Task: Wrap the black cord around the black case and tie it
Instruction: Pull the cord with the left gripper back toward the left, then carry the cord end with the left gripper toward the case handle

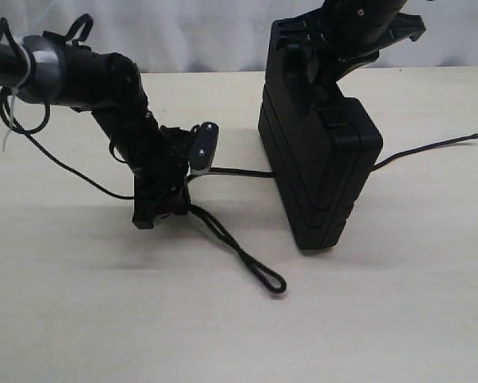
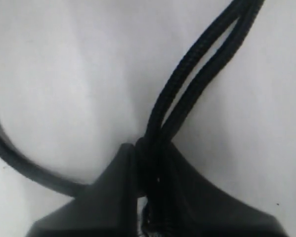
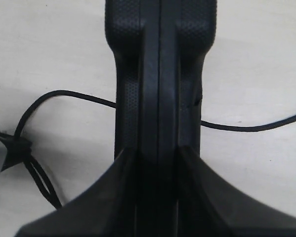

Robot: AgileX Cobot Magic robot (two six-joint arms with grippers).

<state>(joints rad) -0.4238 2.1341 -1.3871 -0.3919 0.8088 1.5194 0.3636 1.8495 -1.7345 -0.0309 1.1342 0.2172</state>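
The black case [image 1: 318, 167] stands on edge right of the table's middle. My right gripper [image 1: 322, 60] comes down from above and is shut on its top end; in the right wrist view the case [image 3: 160, 74] fills the space between the jaws of that gripper [image 3: 157, 153]. The black cord [image 1: 239, 171] runs along the table past the foot of the case and out to the right [image 1: 430, 149]. Its looped end [image 1: 272, 279] lies in front. My left gripper [image 1: 171, 209] is shut on the doubled cord [image 2: 197, 74], low by the table, left of the case.
The beige table [image 1: 382, 319] carries only the case and cord. A white backdrop [image 1: 199, 32] closes the far side. The thin strand left of the left gripper is part of the black cord.
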